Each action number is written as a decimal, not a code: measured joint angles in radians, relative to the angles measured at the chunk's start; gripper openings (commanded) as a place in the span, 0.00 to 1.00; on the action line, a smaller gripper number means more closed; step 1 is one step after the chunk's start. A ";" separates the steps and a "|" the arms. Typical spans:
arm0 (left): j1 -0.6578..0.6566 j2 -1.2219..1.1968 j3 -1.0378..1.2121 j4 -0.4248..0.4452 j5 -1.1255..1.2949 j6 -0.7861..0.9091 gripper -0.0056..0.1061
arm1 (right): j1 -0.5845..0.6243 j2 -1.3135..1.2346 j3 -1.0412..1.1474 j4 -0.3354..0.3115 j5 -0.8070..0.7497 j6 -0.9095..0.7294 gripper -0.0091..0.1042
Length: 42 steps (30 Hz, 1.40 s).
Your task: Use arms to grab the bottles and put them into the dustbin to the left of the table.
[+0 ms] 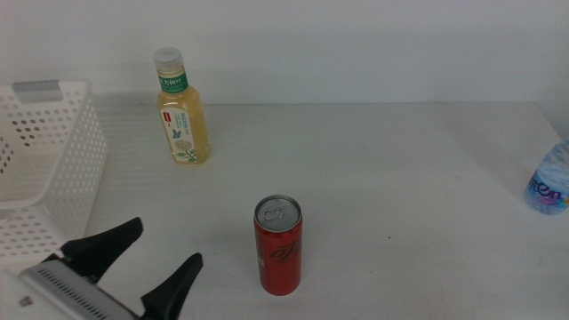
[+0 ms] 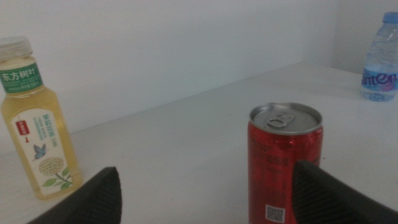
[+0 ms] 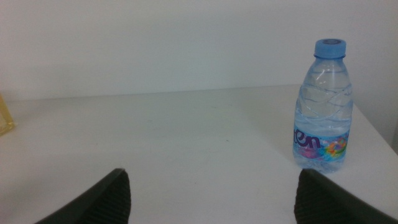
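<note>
backdrop: plain white wall (image 1: 356,44) | behind the tabletop; bare

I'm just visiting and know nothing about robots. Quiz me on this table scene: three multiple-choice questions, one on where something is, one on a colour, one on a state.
1. Where does the red can stand?
A. Inside the white basket
B. On the table, apart from both bottles
C. Between gripper jaws

2. What colour is the water bottle cap?
A. Blue
B. White
C. Green

3. How is the left gripper?
A. Shut on the can
B. Shut on nothing
C. Open, holding nothing

Answers:
1 B: the can stands alone on the table, with the tea bottle further back and the basket to the left.
2 A: the right wrist view shows a blue cap.
3 C: its jaws stand spread, nothing between them.
</note>
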State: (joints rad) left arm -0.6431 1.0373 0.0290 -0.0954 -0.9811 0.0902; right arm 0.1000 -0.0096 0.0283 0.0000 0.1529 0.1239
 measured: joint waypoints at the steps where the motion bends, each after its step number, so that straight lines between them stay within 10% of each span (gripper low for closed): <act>1: 0.000 0.040 0.000 0.005 -0.041 -0.008 0.86 | 0.000 0.000 0.000 0.000 0.000 0.000 0.70; 42: 0.000 0.479 -0.122 0.189 -0.155 -0.171 0.86 | 0.000 0.000 0.000 0.000 0.000 0.000 0.70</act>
State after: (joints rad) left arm -0.6431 1.5165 -0.0927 0.0937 -1.1362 -0.0807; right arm 0.1000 -0.0096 0.0283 0.0000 0.1529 0.1239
